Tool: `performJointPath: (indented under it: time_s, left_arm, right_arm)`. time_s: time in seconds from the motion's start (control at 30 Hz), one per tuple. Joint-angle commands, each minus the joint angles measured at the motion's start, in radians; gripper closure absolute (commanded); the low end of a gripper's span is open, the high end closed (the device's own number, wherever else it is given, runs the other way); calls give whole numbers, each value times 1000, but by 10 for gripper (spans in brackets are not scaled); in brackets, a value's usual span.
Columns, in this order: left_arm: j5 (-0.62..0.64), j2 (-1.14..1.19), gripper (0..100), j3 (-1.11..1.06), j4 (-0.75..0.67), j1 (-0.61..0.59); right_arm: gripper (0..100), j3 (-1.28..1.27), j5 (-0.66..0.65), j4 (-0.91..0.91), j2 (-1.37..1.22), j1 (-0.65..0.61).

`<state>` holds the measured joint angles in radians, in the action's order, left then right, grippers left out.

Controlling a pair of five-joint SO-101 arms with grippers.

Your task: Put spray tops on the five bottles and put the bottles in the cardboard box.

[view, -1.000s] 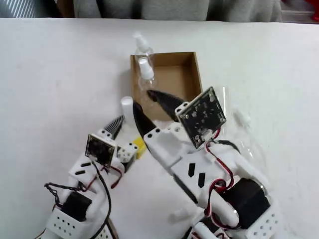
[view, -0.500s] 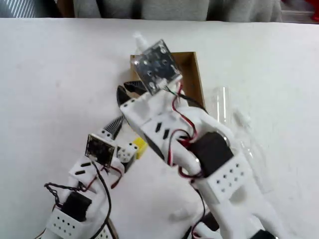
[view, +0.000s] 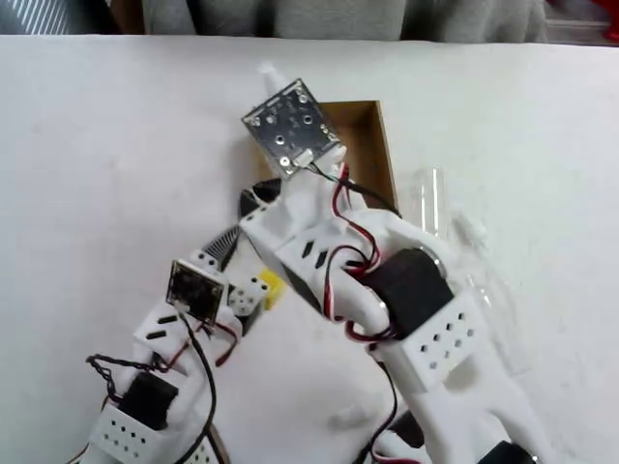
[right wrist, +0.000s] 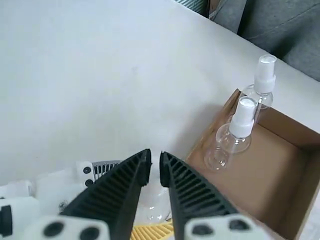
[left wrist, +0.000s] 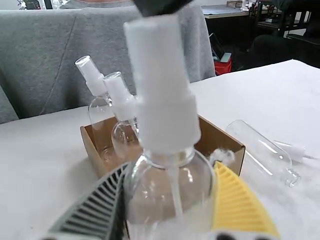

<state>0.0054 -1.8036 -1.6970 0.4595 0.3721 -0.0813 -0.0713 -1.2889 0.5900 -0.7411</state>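
A clear bottle point(left wrist: 165, 192) stands upright by the near left corner of the cardboard box point(view: 382, 145), with my left gripper point(left wrist: 170, 172) shut on its body between a grey finger and a yellow one. A white spray top point(left wrist: 160, 100) sits on its neck. My right gripper point(right wrist: 155, 159) hangs directly above, its black fingers closed to a narrow gap at the tip of that spray top. In the high view the right arm covers the bottle, and its gripper point(view: 256, 198) lies at the box's left side. Two bottles with spray tops point(right wrist: 227, 142) point(right wrist: 260, 85) stand in the box's far left corner.
To the right of the box, an uncapped clear bottle point(view: 432, 208) lies on its side on the white table. A loose spray top point(view: 469, 230) rests beside it. The box's right half point(right wrist: 280, 175) holds nothing. The left arm's body point(view: 145, 387) occupies the near left.
My right arm has swung left from the box's front to above the held bottle, and its wide-open fingers have closed. The left arm has kept still.
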Motion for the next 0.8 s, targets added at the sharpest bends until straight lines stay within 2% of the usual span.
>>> performJointPath:
  time_s: [0.0, 0.5, 0.63, 0.77]
  left_arm:
    - [-8, -21, 977, 5, 0, 10]
    - [-8, -21, 977, 5, 0, 10]
    - [-8, -21, 977, 5, 0, 10]
    - [-3, -21, 977, 5, -11, 10]
  right_arm:
    - [984, 41, -5, -45, 39, -2]
    - [984, 49, -5, 1, 145, 5]
    - [984, 41, -5, -18, 197, 84]
    - [984, 40, -5, -151, 246, 202]
